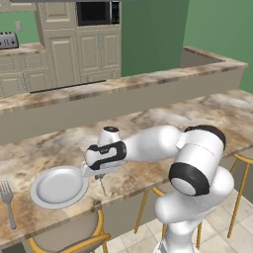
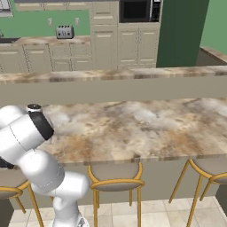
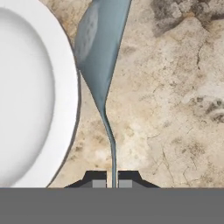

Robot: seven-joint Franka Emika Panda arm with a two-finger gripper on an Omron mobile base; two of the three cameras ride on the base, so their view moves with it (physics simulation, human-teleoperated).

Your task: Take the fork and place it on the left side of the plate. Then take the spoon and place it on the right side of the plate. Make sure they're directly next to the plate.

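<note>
The plate (image 1: 59,186) is round and grey-white and lies near the counter's front edge. In the hand view its rim (image 3: 65,87) takes up the left side. The fork (image 1: 7,196) lies on the counter to the plate's left, a small gap away, tines pointing back. My gripper (image 1: 97,173) hovers at the plate's right edge, shut on the thin handle of the bluish-grey spoon (image 1: 103,186). In the hand view the gripper (image 3: 113,183) pinches the handle, and the spoon (image 3: 98,57) has its bowl just beside the plate's rim. Whether the spoon touches the counter cannot be told.
The marbled counter (image 1: 163,118) stretches right and back to a raised ledge (image 1: 123,86). Yellow-framed stools (image 2: 116,177) stand under the front edge. A toaster (image 2: 64,31) and cabinets sit far behind.
</note>
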